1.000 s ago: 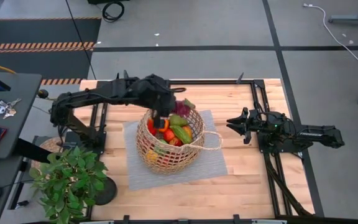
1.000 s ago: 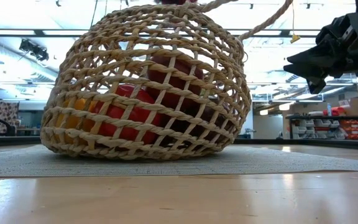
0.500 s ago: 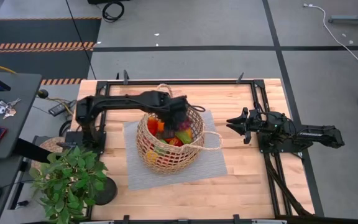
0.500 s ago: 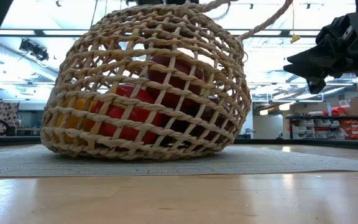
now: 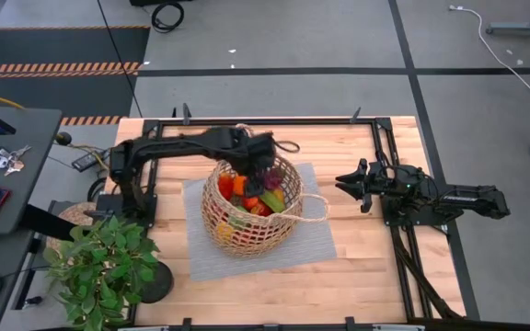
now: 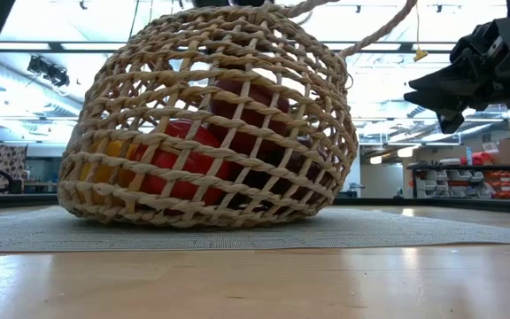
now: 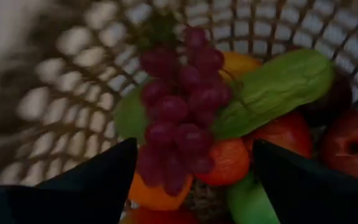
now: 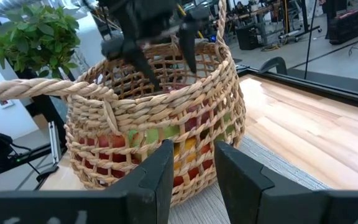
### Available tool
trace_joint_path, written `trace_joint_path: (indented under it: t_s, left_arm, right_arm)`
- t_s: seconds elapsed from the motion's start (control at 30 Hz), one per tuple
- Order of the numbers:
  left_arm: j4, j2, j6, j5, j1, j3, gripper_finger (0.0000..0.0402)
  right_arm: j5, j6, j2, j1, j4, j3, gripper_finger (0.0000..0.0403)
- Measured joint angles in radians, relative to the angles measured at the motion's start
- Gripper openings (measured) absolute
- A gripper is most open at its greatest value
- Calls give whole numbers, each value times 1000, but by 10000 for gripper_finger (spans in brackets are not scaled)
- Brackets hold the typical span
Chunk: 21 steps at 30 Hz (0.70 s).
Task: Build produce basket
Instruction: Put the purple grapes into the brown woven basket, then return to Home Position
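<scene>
While fingers (image 7: 98, 180) spread, left gripper (image 5: 263, 165) hovers over basket (image 5: 224, 225).

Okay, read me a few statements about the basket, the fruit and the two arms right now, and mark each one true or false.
1. The left gripper is over the basket with its jaws apart. True.
2. The grape bunch is clamped in the left gripper's jaws. False: it lies on the other produce, between the spread fingers, with neither touching it.
3. The right gripper is reaching into the basket. False: it waits off to the basket's right, above bare table, jaws shut.
4. The basket stands on a grey mat. True.
5. The basket is empty. False: red, green and orange pieces fill it.
</scene>
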Motion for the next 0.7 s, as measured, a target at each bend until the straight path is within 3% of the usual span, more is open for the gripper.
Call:
trace_joint_path:
  t_s: [0.13, 0.27, 0.47, 0.7]
  left_arm:
    - [21, -104, -80, -3, 22, -30, 336]
    - [184, -270, -109, -44, 27, -181, 319]
    - [634, -554, -292, -17, 26, -499, 286]
    - [1266, -792, -592, 107, 27, -803, 253]
  right_arm:
    - [-1, 0, 0, 0, 4, 0, 122]
    - [-1, 0, 0, 0, 6, 0, 122]
    - [-1, 0, 0, 0, 6, 0, 122]
    - [-9, 0, 1, 0, 12, 0, 122]
